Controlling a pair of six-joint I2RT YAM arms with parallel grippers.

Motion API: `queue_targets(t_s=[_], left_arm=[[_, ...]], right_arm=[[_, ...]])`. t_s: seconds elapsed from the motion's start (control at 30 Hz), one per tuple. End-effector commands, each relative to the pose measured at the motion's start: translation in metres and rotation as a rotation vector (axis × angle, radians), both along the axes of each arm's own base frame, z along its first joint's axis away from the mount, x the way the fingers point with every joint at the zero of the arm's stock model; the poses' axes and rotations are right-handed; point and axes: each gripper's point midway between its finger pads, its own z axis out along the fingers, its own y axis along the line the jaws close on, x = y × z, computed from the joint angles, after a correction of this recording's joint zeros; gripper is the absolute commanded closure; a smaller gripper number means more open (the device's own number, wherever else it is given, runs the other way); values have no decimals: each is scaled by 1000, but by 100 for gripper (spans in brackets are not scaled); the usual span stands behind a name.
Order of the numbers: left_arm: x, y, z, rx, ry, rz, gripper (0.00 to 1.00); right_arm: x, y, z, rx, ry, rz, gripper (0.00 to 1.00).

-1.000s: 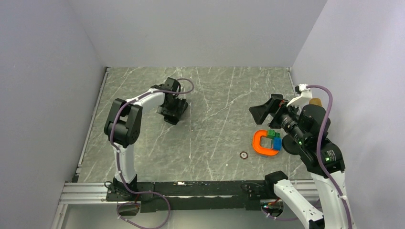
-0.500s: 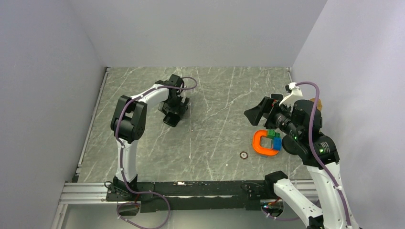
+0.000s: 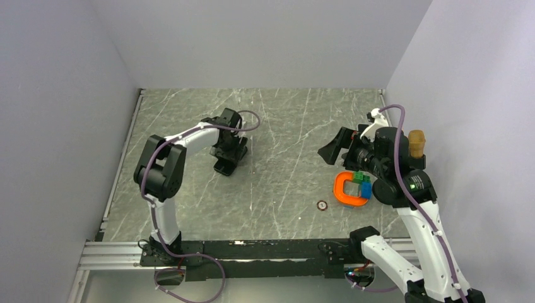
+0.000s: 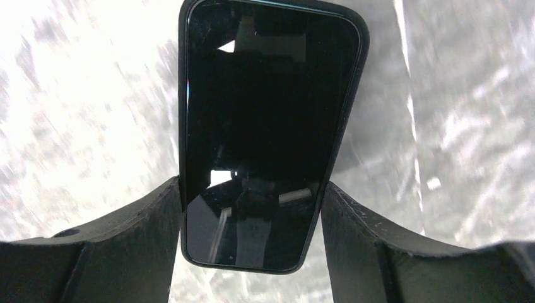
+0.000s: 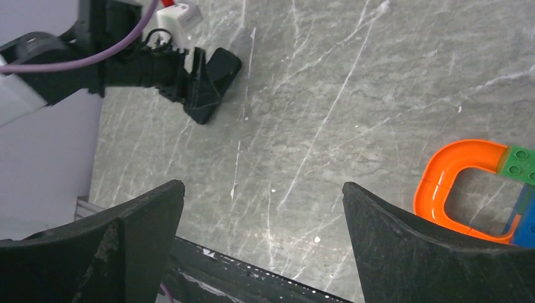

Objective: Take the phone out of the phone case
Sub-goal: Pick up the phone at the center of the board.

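Observation:
A black phone with a dark screen and a black rim sits between my left gripper's fingers, which press on both long sides of its near end. I cannot tell the case apart from the phone. In the top view the left gripper is at the table's middle left and the phone's end sticks out toward the near side. The right wrist view shows the phone's end low over the table. My right gripper is open and empty, in the air at the right.
An orange U-shaped piece joined to green and blue bricks lies on the grey marble table under the right arm. A small ring lies near it. A brown object stands by the right wall.
The left gripper has shifted slightly toward the near side with the phone. The right gripper has moved left, away from the right wall, still open.

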Motion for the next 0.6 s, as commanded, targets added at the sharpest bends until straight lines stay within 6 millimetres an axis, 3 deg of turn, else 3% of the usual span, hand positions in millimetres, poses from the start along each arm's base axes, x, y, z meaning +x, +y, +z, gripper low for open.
queue_targets(t_s=[0.0,0.2,0.37,0.57], left_arm=[[-10,-20,58,-133,-138,-31,100],[-47,-33,114,-232,-321,-158,100],[-77,-39,136,-304,-405,-249,100],[-109,-56,164,-354,-546,-457,100]], right_arm=[[3,2,-17,-36,61,28,0],[2,15,-34,-15,91,102,0],[-1,34,-59,47,155,196,0],[-3,60,-64,169,184,293,0]])
